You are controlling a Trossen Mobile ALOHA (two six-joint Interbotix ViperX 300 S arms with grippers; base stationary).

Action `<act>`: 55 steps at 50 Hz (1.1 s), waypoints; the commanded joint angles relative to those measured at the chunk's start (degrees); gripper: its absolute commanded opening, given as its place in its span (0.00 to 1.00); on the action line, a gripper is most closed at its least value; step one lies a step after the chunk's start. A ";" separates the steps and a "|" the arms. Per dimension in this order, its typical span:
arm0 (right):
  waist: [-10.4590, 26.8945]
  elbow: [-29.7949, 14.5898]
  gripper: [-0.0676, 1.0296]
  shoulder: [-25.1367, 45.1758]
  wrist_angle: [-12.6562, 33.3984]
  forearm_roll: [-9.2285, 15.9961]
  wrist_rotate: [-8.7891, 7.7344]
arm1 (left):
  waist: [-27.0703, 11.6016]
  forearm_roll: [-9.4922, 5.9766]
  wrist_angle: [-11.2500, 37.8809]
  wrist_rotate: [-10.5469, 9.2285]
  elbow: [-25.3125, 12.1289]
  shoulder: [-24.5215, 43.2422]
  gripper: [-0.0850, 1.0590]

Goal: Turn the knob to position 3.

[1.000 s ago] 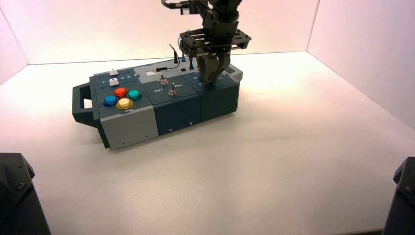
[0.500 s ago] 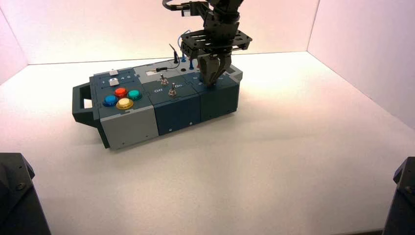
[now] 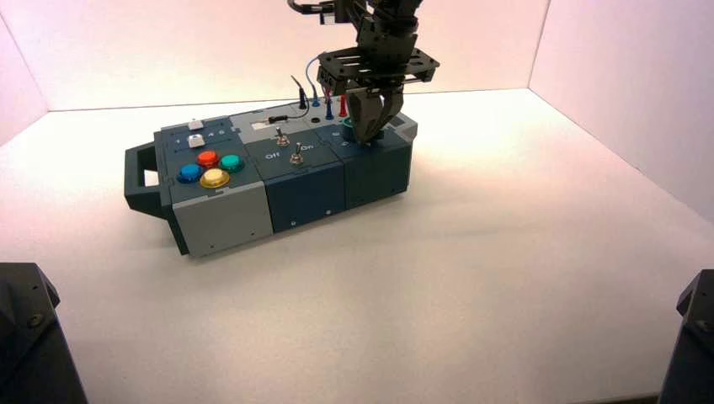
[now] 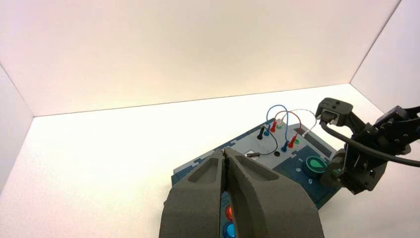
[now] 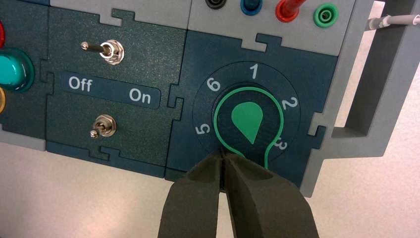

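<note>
From above, the right gripper (image 3: pixel 368 135) hangs over the knob (image 3: pixel 371 133) at the box's (image 3: pixel 303 181) right end, with open tabletop (image 3: pixel 505 252) to the right and the wires (image 3: pixel 324 84) just behind. The left wrist view shows the left gripper (image 4: pixel 226 163) held high, well away from the box, jaws pressed together. At the right wrist, the jaws are shut with nothing between them, tips at the knob's rim. The pointer sits between 3 and 4, nearer 4 I'd judge, so the next move is a small nudge toward 3.
</note>
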 commanded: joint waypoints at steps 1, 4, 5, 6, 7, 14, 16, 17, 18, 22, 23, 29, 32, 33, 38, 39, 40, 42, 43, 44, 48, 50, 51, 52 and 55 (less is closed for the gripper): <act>-0.35 -2.02 0.04 -1.23 0.09 -0.18 0.00 | 0.00 0.09 -0.35 -0.35 -0.79 0.97 0.05; -0.44 -2.20 0.04 -1.23 0.18 -0.18 0.00 | 0.00 0.09 -0.26 -0.35 -0.79 0.97 0.05; -0.35 -2.20 0.04 -1.23 0.26 -0.18 0.00 | 0.00 0.09 -0.26 -0.35 -0.79 0.97 0.05; -0.44 -2.29 0.04 -1.23 0.35 -0.26 0.00 | 0.00 0.09 -0.26 -0.35 -0.79 0.97 0.05; -0.35 -2.29 0.04 -1.23 0.44 -0.35 0.00 | 0.00 0.09 -0.26 -0.35 -0.79 0.97 0.05; -0.44 -2.46 0.04 -1.23 0.79 -0.79 0.00 | 0.00 0.09 -0.26 -0.35 -0.79 0.97 0.05; -0.44 -2.46 0.04 -1.23 0.79 -0.88 0.00 | 0.00 0.09 -0.26 -0.35 -0.79 0.97 0.05; -0.44 -2.46 0.04 -1.23 0.88 -0.88 0.09 | 0.00 0.09 -0.26 -0.35 -0.79 0.97 0.05; -0.44 -2.46 0.04 -1.23 0.88 -0.88 0.00 | 0.00 0.09 -0.26 -0.35 -0.79 0.97 0.05; -0.70 -2.29 0.04 -1.23 0.88 -0.88 0.00 | 0.00 0.09 -0.26 -0.35 -0.79 0.97 0.05; -0.79 -2.29 0.04 -1.23 0.97 -0.88 0.00 | 0.00 0.09 -0.26 -0.35 -0.79 0.97 0.05; -1.67 -2.29 0.04 -1.23 1.23 -0.97 0.00 | 0.00 0.09 -0.09 -0.35 -0.79 0.97 0.05; -2.20 -2.37 0.04 -1.23 1.41 -0.88 0.00 | 0.00 0.09 -0.09 -0.35 -0.88 0.97 0.05; -2.29 -2.37 0.04 -1.23 1.41 -0.88 0.00 | 0.00 0.09 -0.09 -0.35 -0.88 0.97 0.05; -2.46 -2.46 0.04 -1.32 1.49 -0.88 0.00 | 0.00 0.09 -0.09 -0.35 -0.79 0.79 0.05; -2.55 -2.37 0.04 -1.32 1.49 -0.88 0.00 | 0.00 0.09 -0.09 -0.35 -0.79 0.79 0.05; -2.46 -2.46 0.04 -1.32 1.49 -0.88 0.00 | 0.00 0.09 -0.09 -0.35 -0.79 0.79 0.05; -2.46 -2.46 0.04 -1.32 1.41 -0.88 0.00 | 0.00 0.09 -0.09 -0.35 -0.79 0.79 0.05; -2.46 -2.46 0.04 -1.32 1.41 -0.88 0.09 | 0.00 0.09 -0.09 -0.35 -0.79 0.79 0.05; -2.46 -2.46 0.04 -1.32 1.41 -0.79 0.00 | 0.00 0.09 -0.09 -0.35 -0.79 0.62 0.05; -2.55 -2.55 0.04 -1.23 1.41 -0.88 0.00 | 0.00 0.09 -0.09 -0.35 -0.79 0.62 0.05; -2.55 -2.46 0.04 -1.23 1.41 -0.88 0.00 | 0.00 0.09 -0.09 -0.35 -0.79 0.79 0.05; -2.55 -2.55 0.04 -1.23 1.41 -0.88 0.00 | 0.00 0.09 -0.09 -0.35 -0.79 0.79 0.05; -2.46 -2.46 0.04 -1.23 1.41 -0.79 0.00 | 0.00 0.09 -0.09 -0.35 -0.79 0.79 0.05; -2.46 -2.55 0.04 -1.23 1.41 -0.79 0.00 | 0.00 0.09 -0.09 -0.35 -0.79 0.62 0.05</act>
